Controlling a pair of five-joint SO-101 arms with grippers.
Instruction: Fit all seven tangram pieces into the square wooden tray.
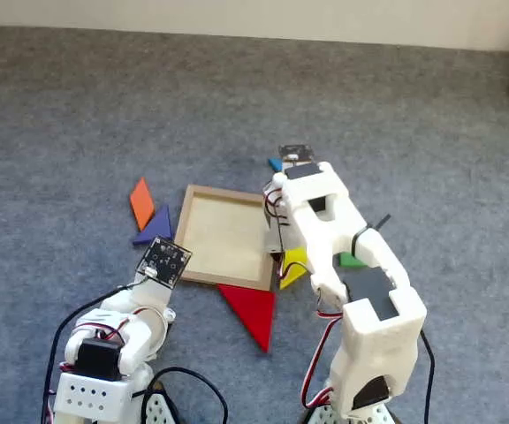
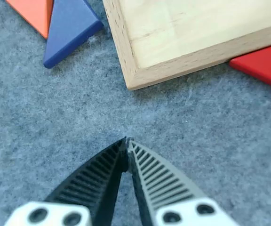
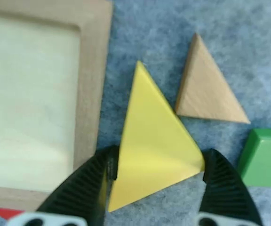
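Right tool (image 3: 156, 162), pitched down, apparently pinches yellow triangle (image 3: 152, 141).

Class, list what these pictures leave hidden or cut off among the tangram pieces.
- High view: blue piece, mostly hidden behind the right arm.
- High view: green piece, partly covered by that arm.
- Left wrist view: red triangle and orange piece, cut by the frame edge.
- Right wrist view: whether the right pincer clamps the yellow triangle.
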